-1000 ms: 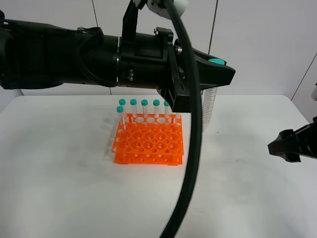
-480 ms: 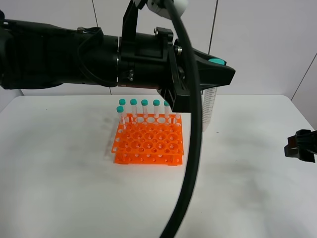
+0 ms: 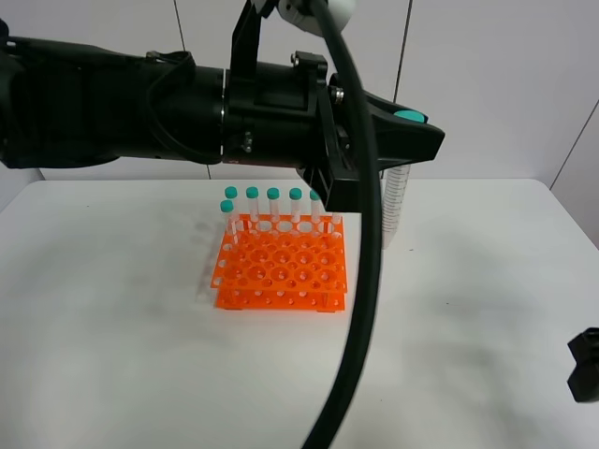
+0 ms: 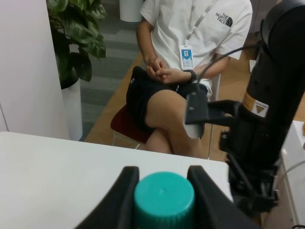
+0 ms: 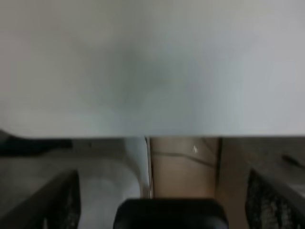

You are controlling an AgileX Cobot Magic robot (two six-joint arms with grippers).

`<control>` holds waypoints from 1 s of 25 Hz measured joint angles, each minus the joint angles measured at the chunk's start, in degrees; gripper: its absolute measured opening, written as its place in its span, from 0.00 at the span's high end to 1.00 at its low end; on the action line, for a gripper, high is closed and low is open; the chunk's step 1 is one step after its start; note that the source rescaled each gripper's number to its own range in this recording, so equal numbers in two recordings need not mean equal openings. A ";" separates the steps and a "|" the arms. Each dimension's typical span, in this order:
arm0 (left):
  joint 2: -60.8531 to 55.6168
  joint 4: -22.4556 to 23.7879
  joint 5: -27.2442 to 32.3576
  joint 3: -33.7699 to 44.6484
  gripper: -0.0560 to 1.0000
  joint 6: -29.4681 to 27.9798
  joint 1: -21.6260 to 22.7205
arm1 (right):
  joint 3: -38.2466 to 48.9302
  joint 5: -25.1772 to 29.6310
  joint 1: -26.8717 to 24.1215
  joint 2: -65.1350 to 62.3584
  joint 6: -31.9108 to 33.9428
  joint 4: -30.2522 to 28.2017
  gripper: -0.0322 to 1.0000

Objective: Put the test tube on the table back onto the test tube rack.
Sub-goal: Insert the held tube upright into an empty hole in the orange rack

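Observation:
My left gripper [image 3: 412,129] is shut on the teal cap [image 3: 409,117] of the test tube [image 3: 397,201]. The clear tube hangs upright high above the table [image 3: 112,309], to the right of the orange test tube rack [image 3: 281,267] and apart from it. Several identical teal-capped tubes [image 3: 273,206] stand in the rack's back row and left side. In the left wrist view the cap [image 4: 163,202] sits between my two black fingers [image 4: 119,193]. Only a dark edge of my right gripper [image 3: 585,365] shows at the lower right; its jaws are hidden.
My left arm [image 3: 140,103] spans the upper left of the exterior view, and its black cable [image 3: 360,309] hangs down in front of the rack's right side. In the left wrist view a seated person [image 4: 186,71] and a black arm [image 4: 267,109] are beyond the table's edge.
My right gripper has drawn back toward the lower right corner and is nearly out of the exterior view. The left arm, the tube and the rack have not moved.

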 joint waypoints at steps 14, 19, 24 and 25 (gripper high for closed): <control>0.00 0.05 0.00 0.00 0.94 0.00 0.00 | 4.81 -4.05 0.00 -19.25 -0.43 0.79 0.14; 0.00 0.00 0.00 0.00 0.94 0.00 0.00 | 5.31 -4.57 0.00 -28.78 -0.43 0.39 0.14; 0.00 0.00 0.00 0.00 0.94 0.00 0.00 | 5.33 -4.57 0.00 -35.26 -0.43 0.39 0.14; 0.00 0.00 0.00 0.00 0.94 0.00 0.00 | 5.33 -4.61 0.00 -36.30 -0.43 0.39 0.14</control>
